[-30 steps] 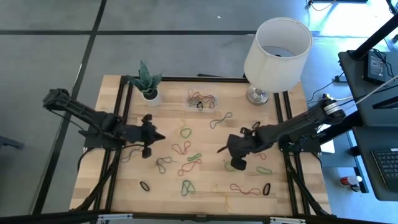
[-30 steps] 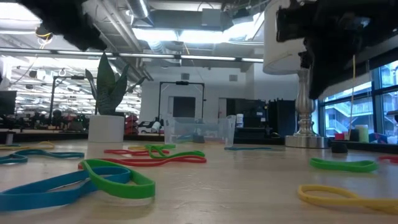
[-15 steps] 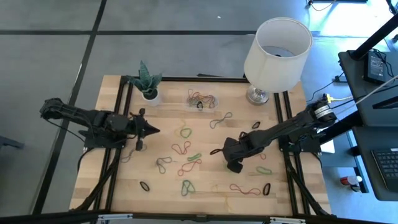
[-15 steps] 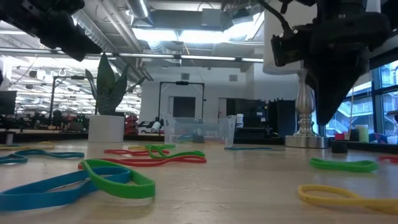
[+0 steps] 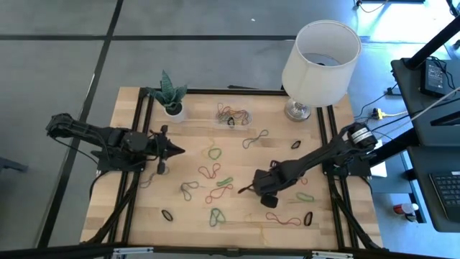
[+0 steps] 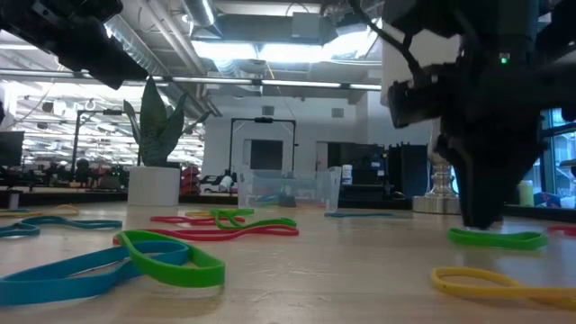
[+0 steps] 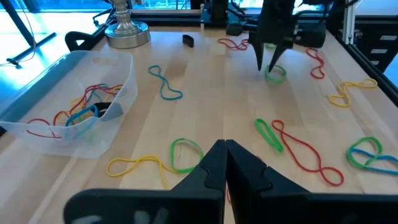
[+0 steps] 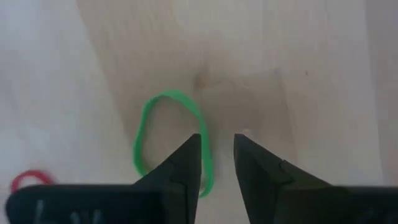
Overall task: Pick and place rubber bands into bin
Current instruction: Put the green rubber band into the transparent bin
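Many rubber bands lie flat on the wooden table. One is a green loop (image 8: 168, 140), hidden in the high view by my right gripper. My right gripper (image 8: 217, 143) points down at it, open, with the band's one side at the fingertips. In the low view my right gripper (image 6: 481, 223) stands low over that band (image 6: 497, 238). The bin (image 5: 233, 115), a clear tray, rests on its base at the far middle and holds several bands. My left gripper (image 7: 225, 146) is shut and hovers over the table's left part as my left gripper (image 5: 172, 151). My right gripper comes at the green band from above, pointing down. The band's one long side (image 8: 204, 134) runs under one fingertip (image 8: 191, 149) into the gap. The band lies flat on the table. Whether the fingers touch it I cannot tell.
A lamp (image 5: 320, 54) stands at the far right corner and a white plant pot (image 5: 172, 108) at the far left. Red, yellow, blue, green and black bands (image 5: 215, 173) are scattered over the middle and the near part of the table.
My right gripper has come down and toward the table's near edge, onto the green band. My left arm drew back a little toward the table's left edge, then kept still.
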{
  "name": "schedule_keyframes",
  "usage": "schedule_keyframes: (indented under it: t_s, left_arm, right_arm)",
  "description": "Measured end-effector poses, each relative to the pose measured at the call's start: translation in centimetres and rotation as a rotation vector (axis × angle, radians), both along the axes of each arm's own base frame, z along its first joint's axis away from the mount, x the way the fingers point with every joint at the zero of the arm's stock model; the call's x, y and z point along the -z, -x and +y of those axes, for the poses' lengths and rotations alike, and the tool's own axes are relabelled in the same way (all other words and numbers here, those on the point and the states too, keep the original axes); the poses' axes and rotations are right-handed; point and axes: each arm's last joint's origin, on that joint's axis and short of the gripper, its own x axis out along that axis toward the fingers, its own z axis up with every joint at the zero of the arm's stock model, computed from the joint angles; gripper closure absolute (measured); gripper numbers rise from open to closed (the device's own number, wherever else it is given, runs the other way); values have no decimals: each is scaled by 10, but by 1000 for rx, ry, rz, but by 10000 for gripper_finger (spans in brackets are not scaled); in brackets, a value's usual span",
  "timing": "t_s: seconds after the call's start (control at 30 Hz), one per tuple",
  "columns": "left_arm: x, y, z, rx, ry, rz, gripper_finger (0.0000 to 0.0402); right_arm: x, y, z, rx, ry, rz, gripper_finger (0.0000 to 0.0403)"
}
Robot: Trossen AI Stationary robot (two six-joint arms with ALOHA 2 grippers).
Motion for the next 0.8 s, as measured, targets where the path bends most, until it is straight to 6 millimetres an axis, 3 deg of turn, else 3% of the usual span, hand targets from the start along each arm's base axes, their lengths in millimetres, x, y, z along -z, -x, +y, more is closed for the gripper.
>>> schedule_keyframes:
  t_s: [0.2, 0.8]
  left_arm:
    - [0, 0, 0, 0, 0, 0, 400]
    - [0, 0, 0, -1, 0, 0, 400]
  right_arm:
    - [13, -3, 2, 15, -10, 36, 305]
    - [14, -3, 2, 159, -40, 36, 305]
